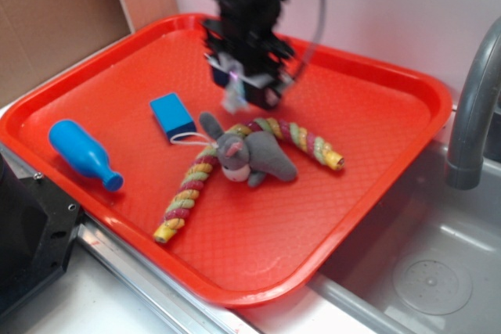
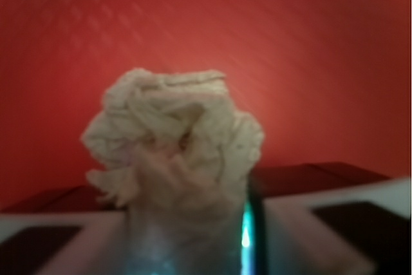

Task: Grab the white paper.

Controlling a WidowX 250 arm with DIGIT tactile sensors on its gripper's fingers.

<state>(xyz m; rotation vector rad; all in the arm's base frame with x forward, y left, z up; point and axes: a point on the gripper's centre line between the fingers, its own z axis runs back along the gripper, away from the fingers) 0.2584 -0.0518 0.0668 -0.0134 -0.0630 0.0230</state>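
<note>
White paper (image 2: 174,140): fills the wrist view, crumpled, pinched in the gripper (image 1: 239,90), over the red tray (image 1: 376,154).
Gripper: clenched on the paper, which pokes out below it just behind the grey plush (image 1: 250,158).
Risk: the wad's top sticks out past the fingers; a loose fold could slip free and drop onto the plush or rope (image 1: 188,193).

My exterior camera looks down obliquely from the front across the whole red textured plastic tray (image 1: 376,217). My wrist camera sits very close, facing that tray's floor (image 2: 309,43). Both share the crumpled white paper ball (image 2: 174,140) (image 1: 233,99).
</note>
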